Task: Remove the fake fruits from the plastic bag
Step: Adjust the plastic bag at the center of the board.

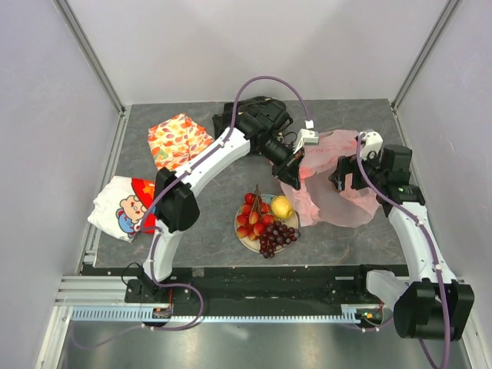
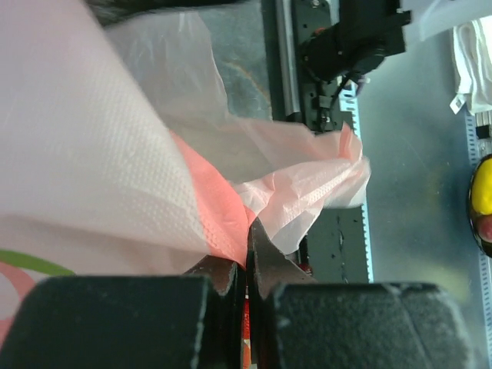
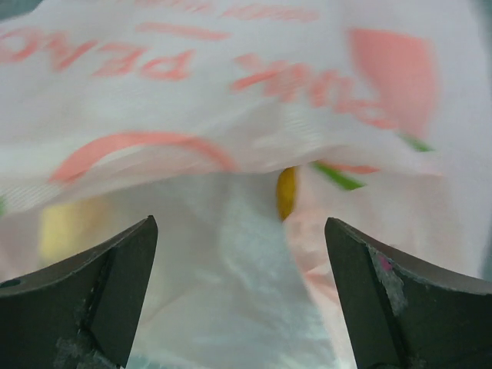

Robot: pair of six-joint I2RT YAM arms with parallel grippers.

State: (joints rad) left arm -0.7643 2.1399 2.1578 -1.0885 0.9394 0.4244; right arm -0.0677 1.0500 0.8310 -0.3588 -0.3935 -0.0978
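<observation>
The fruits look to be out of the bag already. In the top view the red fruits (image 1: 252,215), lemon (image 1: 282,207) and grapes (image 1: 278,237) lie together on a plate (image 1: 243,241) at the centre of the tabletop (image 1: 204,250). The bag (image 1: 342,192) hangs crumpled from the left gripper just right of the plate, its near edge close to the rim.

The left gripper (image 1: 294,175) is at the bag's left edge. Its wrist view shows the fingers pressed together on a fold of pink film (image 2: 223,223), with the rest of the bag (image 2: 108,154) billowing toward the upper left of the frame.

The right gripper (image 1: 338,178) sits over the middle of the bag. In its wrist view the fingers (image 3: 115,269) are spread wide and hold nothing, with printed film (image 3: 254,115) filling the frame ahead.

A small yellow patch (image 3: 286,192) shows at the centre of that view, and a paler one sits at the left. I cannot tell whether either is a print, the lemon seen past the film, or something left inside.

I judge this to be the closing check: one side pinched, and the bag ready to be opened or shaken. The next move calls for the right gripper to catch the opposite layer and part the mouth, so that any fruit left inside shows. The film is thin and slippery, so a shallow pinch may slide off.
</observation>
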